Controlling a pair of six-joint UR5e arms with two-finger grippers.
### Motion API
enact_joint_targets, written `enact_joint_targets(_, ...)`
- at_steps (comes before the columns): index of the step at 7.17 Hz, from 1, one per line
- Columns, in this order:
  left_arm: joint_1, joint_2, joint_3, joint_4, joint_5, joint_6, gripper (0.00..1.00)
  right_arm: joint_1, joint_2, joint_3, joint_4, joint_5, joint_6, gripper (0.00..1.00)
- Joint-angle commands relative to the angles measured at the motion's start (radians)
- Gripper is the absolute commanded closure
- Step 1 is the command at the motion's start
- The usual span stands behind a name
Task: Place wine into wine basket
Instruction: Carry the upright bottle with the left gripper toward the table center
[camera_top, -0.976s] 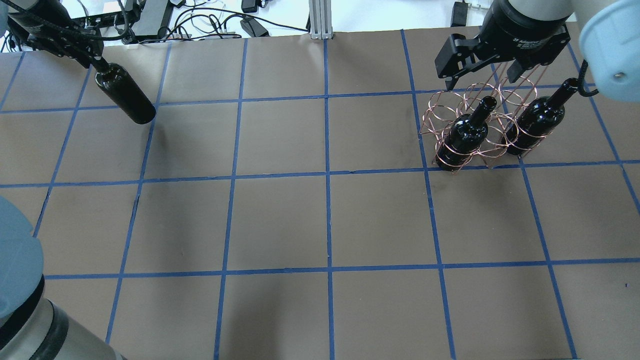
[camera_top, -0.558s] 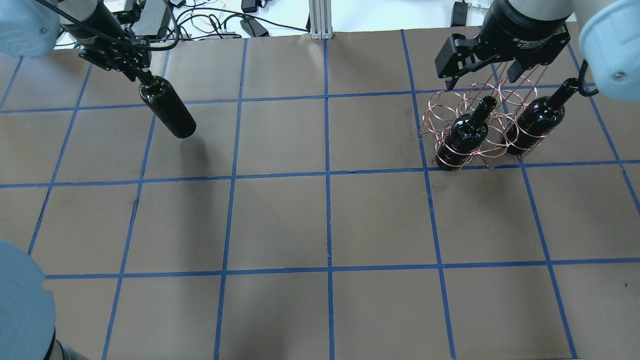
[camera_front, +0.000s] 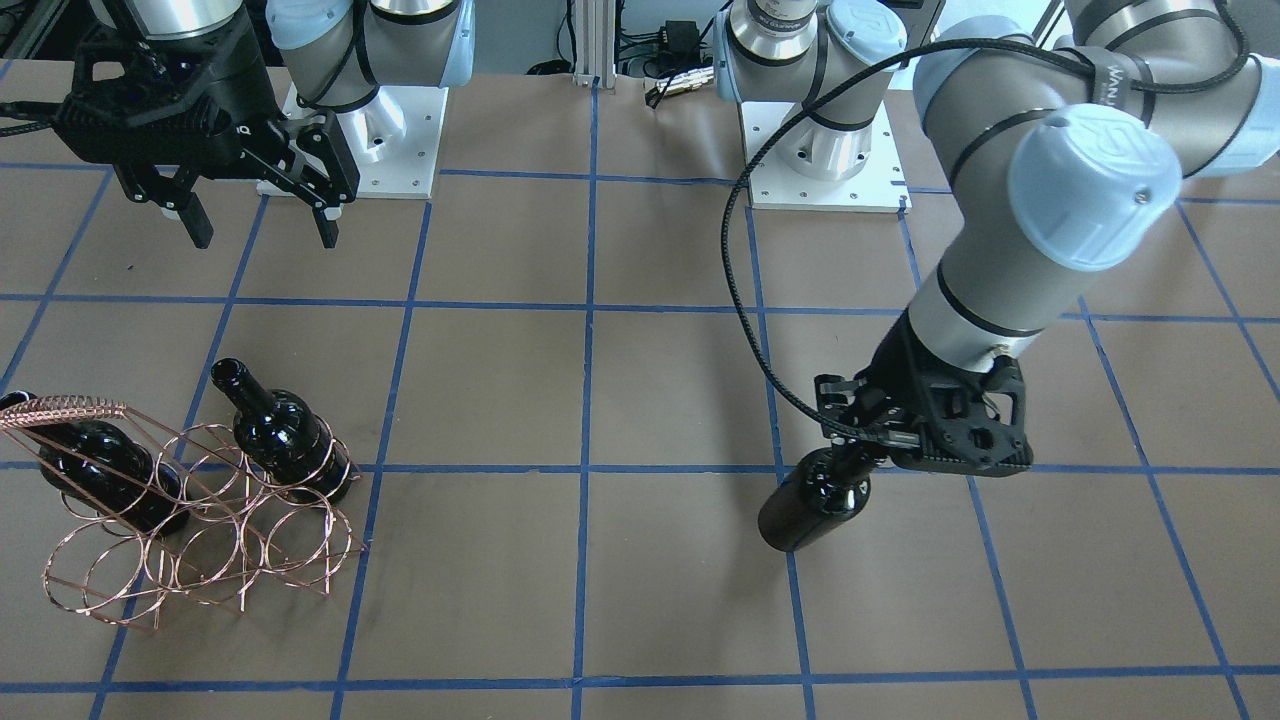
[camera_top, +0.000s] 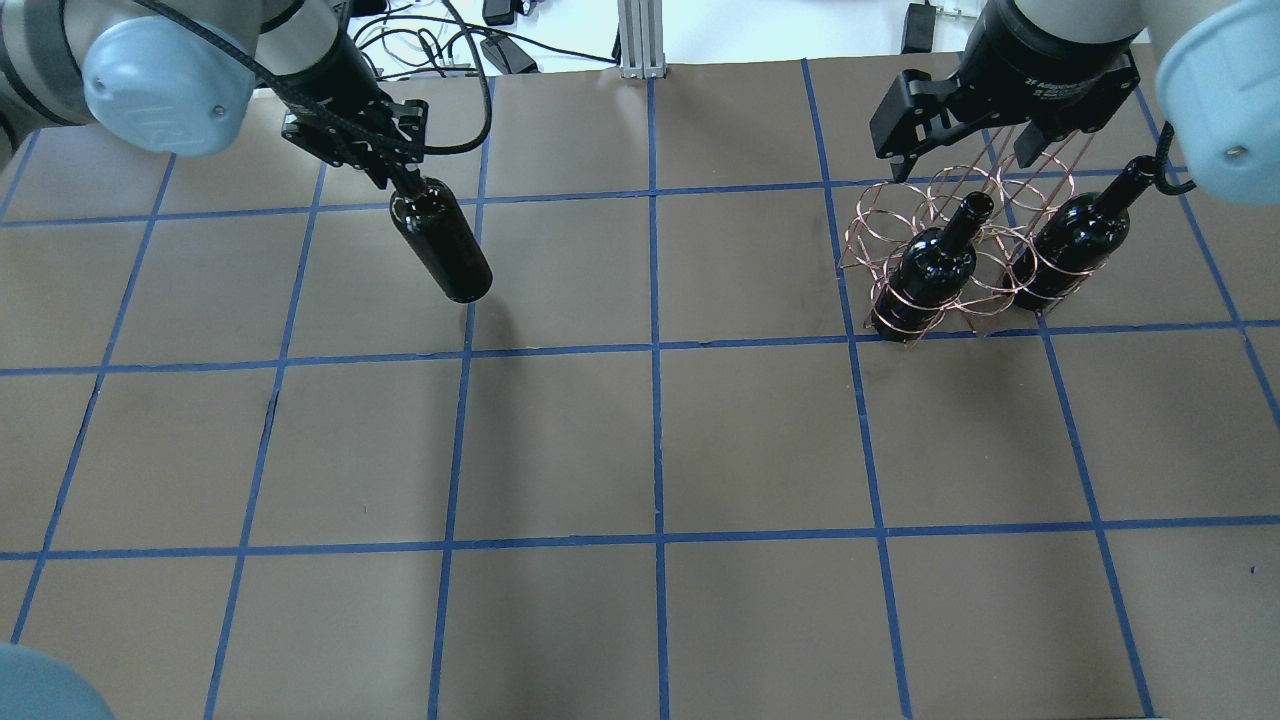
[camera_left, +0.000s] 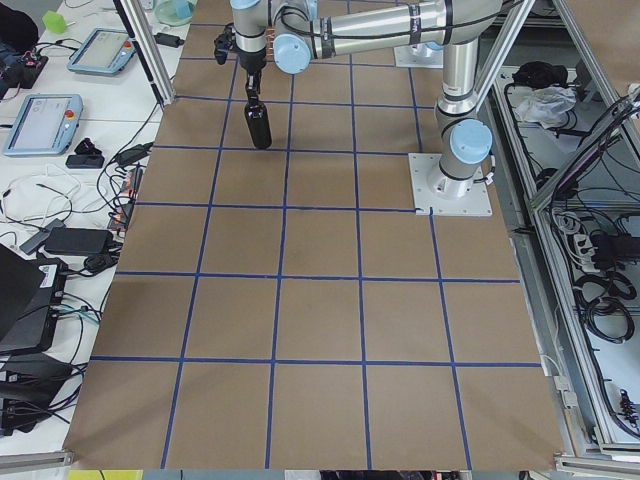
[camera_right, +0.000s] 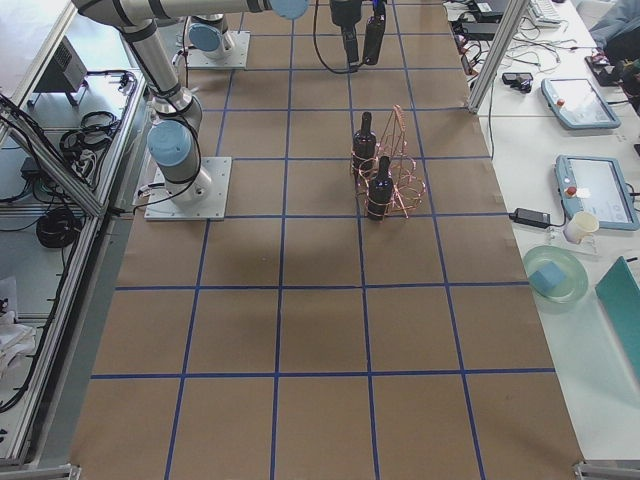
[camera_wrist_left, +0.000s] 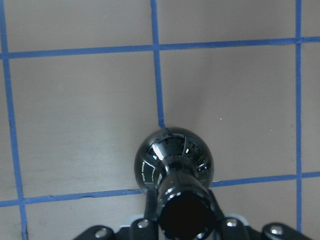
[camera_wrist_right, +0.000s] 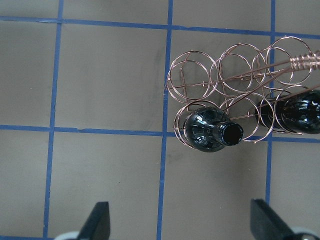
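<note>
My left gripper (camera_top: 385, 165) is shut on the neck of a near-black wine bottle (camera_top: 440, 240) and holds it upright, hanging above the table's far left part. The bottle also shows in the front view (camera_front: 815, 500) and in the left wrist view (camera_wrist_left: 174, 160). The copper wire wine basket (camera_top: 935, 195) stands at the far right, with two alike bottles (camera_top: 935, 265) (camera_top: 1075, 240) upright in its front loops. My right gripper (camera_top: 965, 160) is open and empty, hovering above the basket. In the right wrist view, the basket (camera_wrist_right: 235, 65) has several empty loops.
The table (camera_top: 660, 440) is brown with blue tape grid lines. Cables and power bricks (camera_top: 480, 45) lie beyond its far edge. A metal post (camera_top: 640, 40) stands at the far middle edge.
My left arm has carried the bottle to the right, from the far left corner toward the middle. The right gripper and the basket have not moved.
</note>
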Motion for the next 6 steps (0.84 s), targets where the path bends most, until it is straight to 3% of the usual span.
enact_joint_targets(1, -0.129, 0.017, -0.04, 0.0, 0.003, -0.084, 1.0, -0.002, 0.0, 0.0, 0.0, -0.002, -0.003, 0.0)
enact_joint_targets(3, -0.241, 0.037, -0.077, 0.0, -0.003, -0.144, 1.0, -0.011, 0.0, 0.0, 0.0, -0.002, -0.006, 0.0)
enact_joint_targets(6, -0.304, 0.043, -0.103, 0.0, -0.005, -0.192, 1.0, -0.037, 0.0, 0.0, 0.006, 0.001, -0.009, 0.0)
